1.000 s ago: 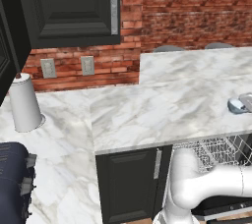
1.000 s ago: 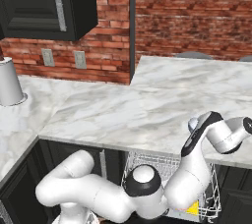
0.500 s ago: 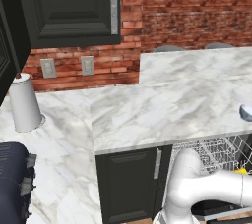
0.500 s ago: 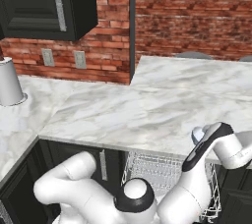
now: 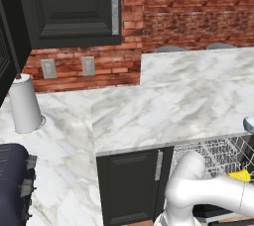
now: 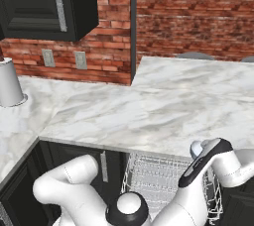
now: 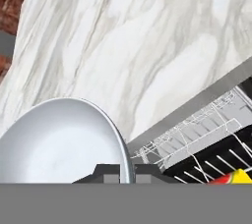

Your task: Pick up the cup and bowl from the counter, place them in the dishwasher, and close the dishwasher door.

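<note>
Bowl coming off the counter toward the rack

The gripper (image 7: 120, 171), nearly closed on the rim of the bowl (image 7: 59, 142), is carrying it past the edge of the counter (image 7: 128, 56), lower than a second ago, over the dishwasher (image 6: 158, 180) rack, ready for placing

Pale blue-grey bowl (image 7: 59, 142) w/ whitish rim is hanging pinched at its edge, tilted, over white marble counter (image 7: 123, 46) front edge. Dishwasher (image 6: 168, 180) is sitting open below, white wire rack showing.
</note>
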